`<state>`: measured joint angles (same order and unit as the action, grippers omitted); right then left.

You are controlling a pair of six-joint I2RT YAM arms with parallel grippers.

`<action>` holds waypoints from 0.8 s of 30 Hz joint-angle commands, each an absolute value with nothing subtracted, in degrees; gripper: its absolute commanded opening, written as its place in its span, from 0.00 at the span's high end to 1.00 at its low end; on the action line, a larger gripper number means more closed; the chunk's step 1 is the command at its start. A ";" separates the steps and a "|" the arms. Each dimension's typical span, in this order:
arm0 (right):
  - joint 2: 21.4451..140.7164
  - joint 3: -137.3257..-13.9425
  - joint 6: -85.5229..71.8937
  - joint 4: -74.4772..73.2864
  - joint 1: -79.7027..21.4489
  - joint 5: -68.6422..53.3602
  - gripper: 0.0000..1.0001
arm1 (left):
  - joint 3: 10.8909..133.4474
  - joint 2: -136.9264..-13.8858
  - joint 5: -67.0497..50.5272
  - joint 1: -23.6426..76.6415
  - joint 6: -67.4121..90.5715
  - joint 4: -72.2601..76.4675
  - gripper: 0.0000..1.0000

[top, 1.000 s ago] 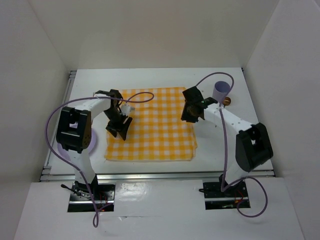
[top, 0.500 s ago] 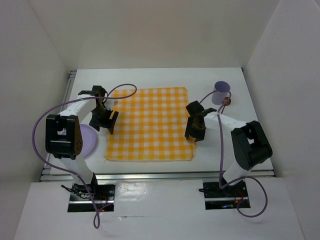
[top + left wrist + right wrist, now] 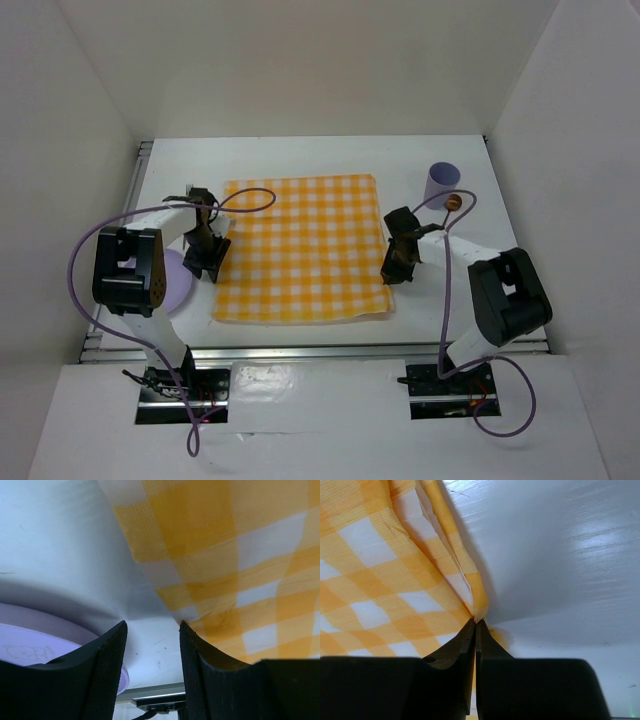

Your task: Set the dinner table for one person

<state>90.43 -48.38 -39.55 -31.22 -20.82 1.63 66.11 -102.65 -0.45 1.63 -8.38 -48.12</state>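
Observation:
The dinner table (image 3: 300,160) is a white top with a metal rail along its near edge. A yellow-and-white checked cloth (image 3: 300,245) lies spread on its middle. My left gripper (image 3: 205,262) is open and empty, low at the cloth's left edge. In the left wrist view its jaws (image 3: 151,630) frame bare table, with the cloth (image 3: 225,555) on one side and a lilac plate (image 3: 35,640) on the other. My right gripper (image 3: 397,268) is shut on the cloth's right edge. In the right wrist view (image 3: 475,622) it pinches a raised fold of cloth (image 3: 380,580).
The lilac plate (image 3: 170,282) lies at the table's left, partly under the left arm. A lilac cup (image 3: 442,182) stands at the back right, with a small brown object (image 3: 453,203) beside it. White walls enclose the table on three sides.
My left gripper has moved left off the cloth to its left edge beside the plate. My right gripper has moved nearer along the cloth's right edge and lower.

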 commanded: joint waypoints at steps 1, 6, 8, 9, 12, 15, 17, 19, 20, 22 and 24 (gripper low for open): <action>90.44 -44.48 -41.40 -28.74 -19.87 1.85 0.93 | 62.94 -101.52 0.25 1.67 -10.54 -48.25 0.46; 89.12 -43.42 -42.01 -28.13 -19.86 0.62 0.93 | 61.79 -100.38 1.32 1.67 -10.55 -48.25 0.45; 89.12 -43.42 -42.01 -28.12 -19.86 0.62 0.93 | 63.36 -98.36 -1.74 1.67 -10.55 -49.04 0.45; 89.12 -43.42 -42.53 -28.12 -19.86 0.62 0.93 | 64.07 -97.48 -3.32 1.67 -10.55 -50.52 0.43; 88.51 -43.42 -43.15 -28.65 -19.86 1.22 1.00 | 67.14 -94.49 -8.43 1.67 -11.60 -53.86 0.40; 87.46 -42.11 -44.29 -29.18 -19.86 2.54 1.00 | 68.38 -93.35 -9.14 1.67 -11.60 -55.01 0.40; 86.84 -41.58 -44.91 -29.18 -19.86 3.77 1.00 | 68.38 -93.34 -6.35 1.67 -10.91 -55.02 0.40; 86.84 -41.57 -44.91 -29.79 -19.86 4.83 1.00 | 68.38 -92.64 -4.58 1.67 -10.90 -55.02 0.40; 86.84 -41.57 -44.91 -29.79 -19.86 6.05 1.00 | 67.77 -92.64 -3.27 1.67 -10.38 -55.02 0.40; 86.84 -41.57 -44.91 -30.32 -19.86 7.11 1.00 | 67.76 -91.76 -1.85 1.05 -10.37 -54.40 0.40; 86.84 -42.10 -44.91 -31.81 -19.86 8.26 1.00 | 67.76 -90.97 -0.45 -0.78 -9.85 -53.88 0.39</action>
<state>86.50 -43.81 -44.71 -27.38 -19.99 2.20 67.61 -93.58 -3.20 1.06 -10.37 -53.12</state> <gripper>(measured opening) 0.008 0.609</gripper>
